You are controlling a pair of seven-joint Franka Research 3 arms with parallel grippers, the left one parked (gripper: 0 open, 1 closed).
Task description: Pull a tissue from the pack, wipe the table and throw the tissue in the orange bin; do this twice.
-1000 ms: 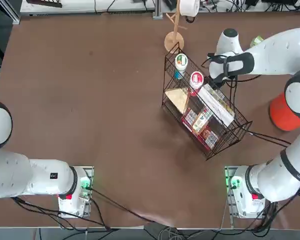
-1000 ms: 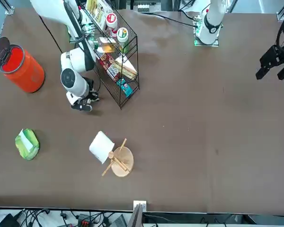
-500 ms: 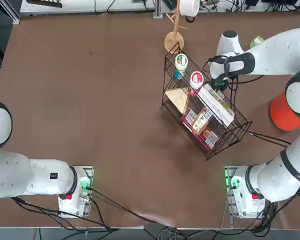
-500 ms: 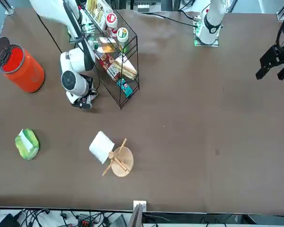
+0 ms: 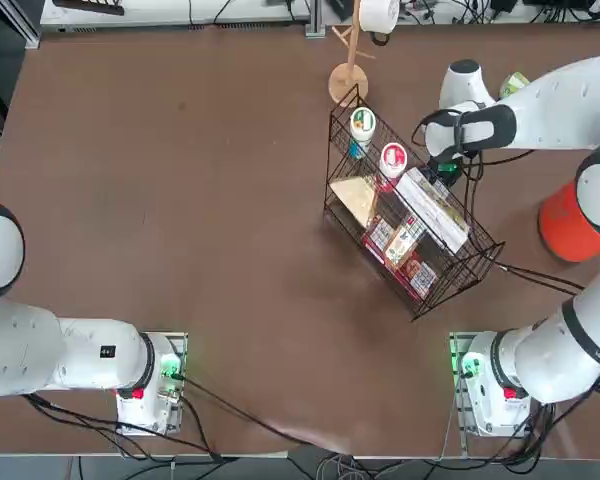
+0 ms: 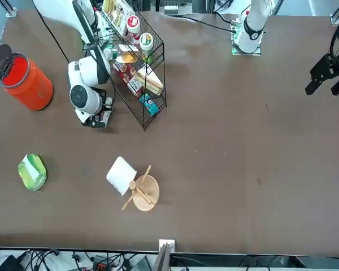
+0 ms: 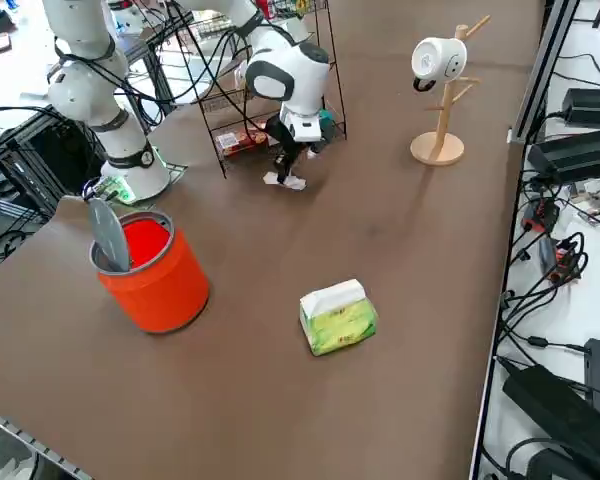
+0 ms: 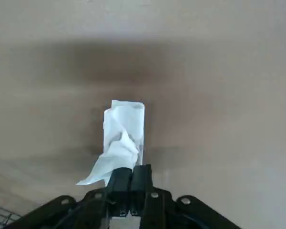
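My right gripper (image 8: 130,172) is shut on a crumpled white tissue (image 8: 124,130), and the tissue (image 7: 283,181) lies pressed on the dark-brown table (image 5: 180,200). The gripper (image 6: 96,121) points down just beside the far end of the wire rack, on the side facing the bin. The green-and-yellow pack (image 7: 337,317) lies on the table farther out, white tissue showing at its top; in the front view the pack (image 6: 32,171) is at the lower left. The orange bin (image 7: 152,268) stands upright to my right, its grey lid tipped up; the bin (image 5: 565,225) is partly behind my arm in the top view.
A black wire rack (image 5: 405,225) full of packaged goods stands right beside the gripper (image 5: 447,168). A wooden mug tree (image 6: 141,195) with a white mug (image 6: 121,174) is beyond the rack. Cables run along the table's far edge.
The right gripper has slid a short way toward my right, dragging the tissue over the table away from the rack. It stays shut throughout.
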